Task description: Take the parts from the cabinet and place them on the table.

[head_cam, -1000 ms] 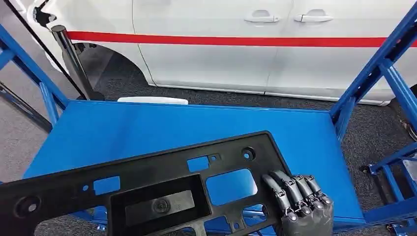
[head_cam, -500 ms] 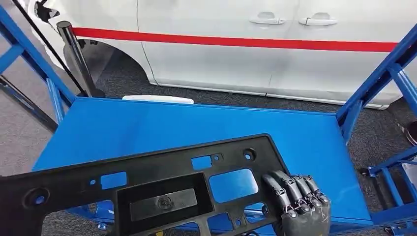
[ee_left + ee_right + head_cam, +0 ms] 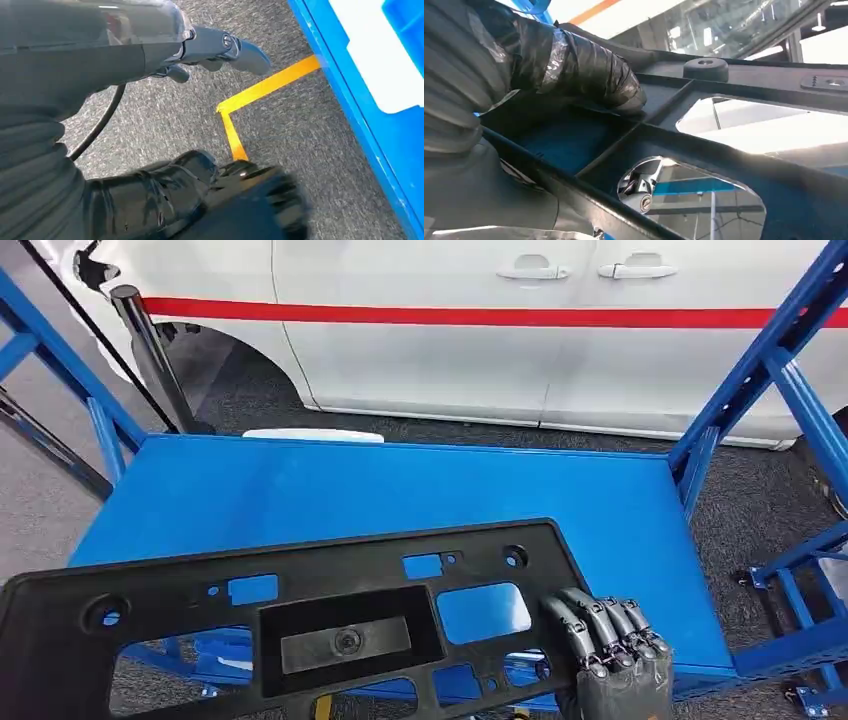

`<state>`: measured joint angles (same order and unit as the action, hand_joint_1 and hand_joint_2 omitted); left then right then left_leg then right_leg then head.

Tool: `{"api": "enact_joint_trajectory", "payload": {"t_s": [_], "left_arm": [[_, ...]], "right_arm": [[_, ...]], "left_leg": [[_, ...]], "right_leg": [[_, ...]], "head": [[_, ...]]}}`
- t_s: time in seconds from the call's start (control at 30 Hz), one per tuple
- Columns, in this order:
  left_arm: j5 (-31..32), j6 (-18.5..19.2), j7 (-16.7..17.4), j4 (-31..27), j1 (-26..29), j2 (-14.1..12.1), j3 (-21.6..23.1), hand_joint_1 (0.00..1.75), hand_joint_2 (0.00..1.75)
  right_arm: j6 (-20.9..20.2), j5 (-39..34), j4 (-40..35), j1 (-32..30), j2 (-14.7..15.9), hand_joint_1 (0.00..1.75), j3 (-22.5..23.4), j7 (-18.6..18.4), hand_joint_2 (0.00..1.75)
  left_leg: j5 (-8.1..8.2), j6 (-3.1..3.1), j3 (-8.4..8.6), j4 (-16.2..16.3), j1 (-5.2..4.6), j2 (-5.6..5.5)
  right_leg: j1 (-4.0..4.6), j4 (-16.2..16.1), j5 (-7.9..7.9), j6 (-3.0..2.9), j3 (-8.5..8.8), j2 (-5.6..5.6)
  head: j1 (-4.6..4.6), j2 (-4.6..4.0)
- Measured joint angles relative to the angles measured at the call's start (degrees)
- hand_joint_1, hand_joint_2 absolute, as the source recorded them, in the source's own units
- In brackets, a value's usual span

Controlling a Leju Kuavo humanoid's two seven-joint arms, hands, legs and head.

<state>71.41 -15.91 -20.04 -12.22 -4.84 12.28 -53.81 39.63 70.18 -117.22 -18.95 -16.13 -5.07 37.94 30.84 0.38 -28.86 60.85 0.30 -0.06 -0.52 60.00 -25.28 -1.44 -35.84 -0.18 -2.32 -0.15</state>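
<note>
Down low in the head view, the long black plastic part [image 3: 300,630] hung over the near edge of the blue worktop [image 3: 400,490], gripped at its right end by the right hand [image 3: 610,660], whose fingers [image 3: 590,625] curled over its rim. The left hand [image 3: 220,47] hung above grey carpet, and its fingers were open. Behind the worktop stood a white car [image 3: 500,330].

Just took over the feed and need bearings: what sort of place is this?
Probably a car plant or automotive demo area: a white car stands behind the blue metal table, and the right hand grips a black plastic panel.
</note>
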Motion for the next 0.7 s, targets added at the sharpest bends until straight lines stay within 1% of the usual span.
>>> {"api": "enact_joint_trajectory", "payload": {"t_s": [0.03,0.07,0.1,0.17,0.2,0.23,0.27,0.3,0.33,0.37,0.4,0.43,0.47,0.5,0.53,0.57,0.6,0.63,0.67,0.7], "left_arm": [[0.0,0.0,0.0,0.0,-0.2,0.0,0.0,0.00,1.75],[0.0,0.0,0.0,0.0,-0.2,0.0,-0.1,0.00,1.75],[0.0,0.0,0.0,0.0,-0.2,0.0,-0.1,0.00,1.75],[0.1,0.0,0.2,0.0,0.1,0.0,-0.2,0.00,1.75],[0.1,0.0,0.2,0.0,0.1,0.0,-0.2,0.00,1.75],[0.1,0.0,0.2,0.0,0.0,0.0,-0.3,0.00,1.75],[0.1,0.0,0.2,0.0,-0.1,0.0,-0.3,0.00,1.75],[0.1,0.0,0.2,0.0,-0.1,0.0,-0.3,0.00,1.75],[0.1,0.0,0.2,0.0,-0.1,0.0,-0.3,0.00,1.75],[0.1,0.0,0.2,0.0,-0.1,0.0,-0.4,0.00,1.75],[0.1,0.0,0.3,0.0,0.0,0.0,-0.4,0.00,1.75],[0.1,0.0,0.3,0.0,-0.1,0.0,-0.4,0.00,1.75],[0.1,0.0,0.3,0.0,-0.1,0.0,-0.4,0.00,1.75],[0.1,0.0,0.3,0.0,-0.1,0.0,-0.4,0.00,1.75],[0.1,0.0,0.3,0.0,-0.1,0.0,-0.4,0.00,1.75],[0.1,0.0,0.4,0.0,-0.1,0.0,-0.4,0.00,1.75],[0.1,0.0,0.4,0.0,0.0,0.0,-0.5,0.00,1.75],[0.1,0.0,0.4,0.0,-0.1,0.0,-0.5,0.00,1.75],[0.2,0.0,0.5,0.0,-0.1,0.0,-0.5,0.00,1.75],[0.2,0.0,0.5,0.0,0.0,0.0,-0.5,0.00,1.75]], "right_arm": [[0.0,0.0,0.1,0.0,0.0,1.75,0.0,-0.3,1.75],[0.0,0.1,0.2,0.0,0.0,1.75,0.0,-0.7,1.75],[0.0,0.2,0.4,0.0,0.0,1.75,0.0,-0.9,1.75],[0.0,0.2,0.7,0.0,0.0,1.75,0.0,-1.4,1.75],[0.0,0.2,0.9,0.0,0.0,1.75,0.0,-1.5,1.75],[0.0,0.2,1.0,-0.1,0.0,1.75,0.0,-1.7,1.75],[0.0,0.2,1.2,0.0,0.1,1.75,0.0,-1.8,1.75],[0.0,0.2,1.3,0.0,0.1,1.75,0.0,-1.8,1.75],[0.0,0.2,1.5,-0.1,0.1,1.75,0.0,-1.9,1.75],[0.0,0.2,1.7,-0.1,0.1,1.75,0.0,-1.9,1.75],[0.0,0.2,1.9,-0.1,0.2,1.75,0.0,-2.0,1.75],[0.0,0.2,2.0,-0.1,0.2,1.75,0.0,-2.0,1.75],[0.0,0.2,2.1,0.0,0.2,1.75,0.0,-2.1,1.75],[0.0,0.2,2.1,0.0,0.2,1.75,0.0,-2.2,1.75],[0.0,0.2,2.2,0.1,0.3,1.75,0.0,-2.3,1.75],[0.0,0.2,2.2,0.1,0.3,1.75,0.0,-2.3,1.75],[0.0,0.1,2.2,0.0,0.3,1.75,0.0,-2.4,1.75],[0.0,0.1,2.2,0.1,0.3,1.75,0.1,-2.4,1.75],[0.0,0.0,2.3,0.0,0.3,1.75,0.1,-2.4,1.75],[0.0,0.0,2.3,0.0,0.3,1.75,0.1,-2.4,1.75]], "left_leg": [[0.53,0.28,1.46,-3.5,-0.19,-0.06],[-0.29,0.41,1.22,-3.5,-0.46,-0.06],[-0.36,0.54,0.97,-3.3,-0.58,-0.08],[-1.17,1.22,0.75,-3.4,-0.73,-0.11],[-2.30,1.69,0.73,-4.5,-0.06,0.12],[-2.88,2.05,0.37,-4.6,-0.25,0.37],[-3.38,2.63,-0.31,-4.6,-0.30,0.45],[-3.82,2.72,-1.06,-4.4,-0.41,0.49],[-4.14,2.76,-1.73,-4.2,-0.50,0.57],[-4.47,2.73,-2.46,-4.0,-0.56,0.67],[-4.78,2.67,-3.25,-3.7,-0.57,0.71],[-5.06,2.52,-3.96,-3.3,-0.57,0.72],[-5.28,2.40,-4.66,-2.9,-0.55,0.72],[-5.44,2.16,-5.37,-2.3,-0.51,0.67],[-5.60,1.93,-5.90,-1.8,-0.49,0.66],[-5.79,1.54,-6.37,-1.4,-0.81,0.62],[-6.08,1.26,-6.20,-1.5,-0.73,0.57],[-6.42,0.94,-6.30,-1.3,-0.66,0.57],[-6.85,0.58,-6.40,-1.5,-0.64,0.57],[-7.13,0.27,-6.49,-1.4,-0.54,0.46]], "right_leg": [[0.10,0.1,0.24,0.32,-0.08,-0.03],[0.17,0.0,0.49,0.69,-0.10,-0.05],[0.08,-0.1,0.77,1.08,-0.18,-0.09],[-0.05,-0.6,1.69,1.75,-0.09,-0.05],[0.03,-0.1,1.27,2.00,-0.48,0.09],[-0.12,0.8,-0.68,2.13,-1.02,0.12],[-0.16,3.7,-4.09,2.21,-2.02,0.16],[-0.22,8.1,-7.60,2.35,-3.24,0.16],[-0.26,12.1,-9.85,2.52,-4.18,0.16],[-0.29,15.1,-10.77,2.65,-4.60,0.15],[-0.34,15.8,-10.18,2.75,-3.98,0.15],[-0.40,14.1,-8.66,2.79,-2.26,0.14],[-0.49,10.6,-6.75,2.80,0.43,0.13],[-0.66,5.3,-5.11,2.80,4.22,0.13],[-0.73,0.7,-6.12,2.71,6.71,0.16],[-0.30,-0.4,-6.51,2.27,7.51,0.22],[-0.05,0.0,-5.83,1.85,7.03,0.30],[-0.17,-0.2,-5.87,1.67,6.82,0.31],[0.08,-0.1,-5.57,1.22,6.61,0.32],[0.07,-0.4,-5.03,0.71,6.33,0.26]], "head": [[0.00,0.00],[-0.07,0.00],[0.00,0.00],[-0.02,0.00],[-0.11,0.00],[-0.06,0.00],[-0.15,0.00],[-0.15,0.00],[-0.11,0.00],[-0.13,0.00],[-0.11,0.00],[-0.13,0.00],[-0.11,0.00],[-0.13,0.00],[-0.11,0.00],[-0.11,0.00],[-0.09,0.00],[-0.09,0.00],[-0.04,0.00],[-0.07,0.00]]}}
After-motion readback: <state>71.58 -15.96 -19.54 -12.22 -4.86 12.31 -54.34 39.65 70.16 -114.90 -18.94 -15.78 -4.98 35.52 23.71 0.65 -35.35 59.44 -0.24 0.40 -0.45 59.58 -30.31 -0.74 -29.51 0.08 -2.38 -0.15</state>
